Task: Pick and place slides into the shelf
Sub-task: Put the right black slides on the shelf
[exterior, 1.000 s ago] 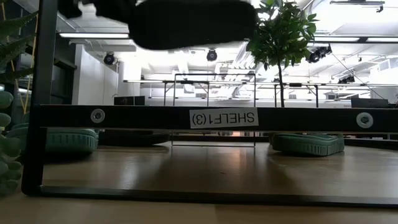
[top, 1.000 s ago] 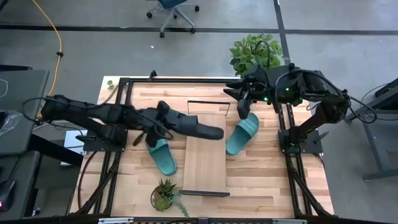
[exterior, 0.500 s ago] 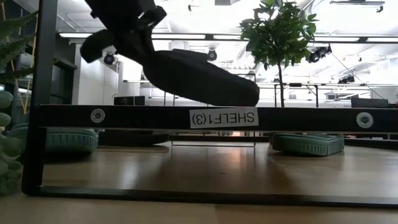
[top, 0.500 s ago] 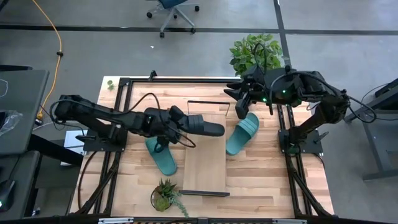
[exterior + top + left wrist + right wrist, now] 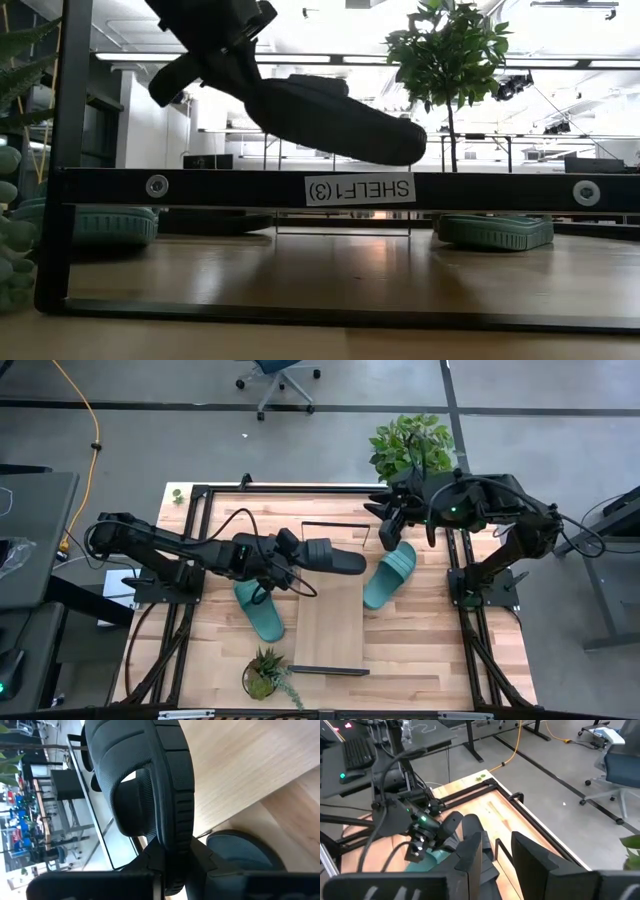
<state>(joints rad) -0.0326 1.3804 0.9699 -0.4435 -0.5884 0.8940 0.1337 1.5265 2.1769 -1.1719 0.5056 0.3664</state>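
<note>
– Why is your left gripper (image 5: 285,552) holding the black slide (image 5: 330,558) out flat like that?

– Its jaws are pinched on the toe end, as the left wrist view shows with the sole edge clamped between them. That leaves the heel free to reach out over the far end of the shelf (image 5: 330,625). In the low view the black slide (image 5: 330,118) hangs clear above the labelled rail, heel tipped a little down, so you can probably lower it without catching the metal.

– And the other slides?

– One teal slide (image 5: 259,610) lies on the worktop (image 5: 420,645) just left of the shelf, partly under your left arm. Another teal slide (image 5: 389,574) lies just right of it. Another black slide lies on the worktop under your left arm; the shelf board itself carries nothing yet.

– What about your right gripper (image 5: 390,532)?

– It waits above the far right corner, near the second teal slide, jaws spread and holding nothing, likely kept aside so the two arms don't meet over the shelf
</note>
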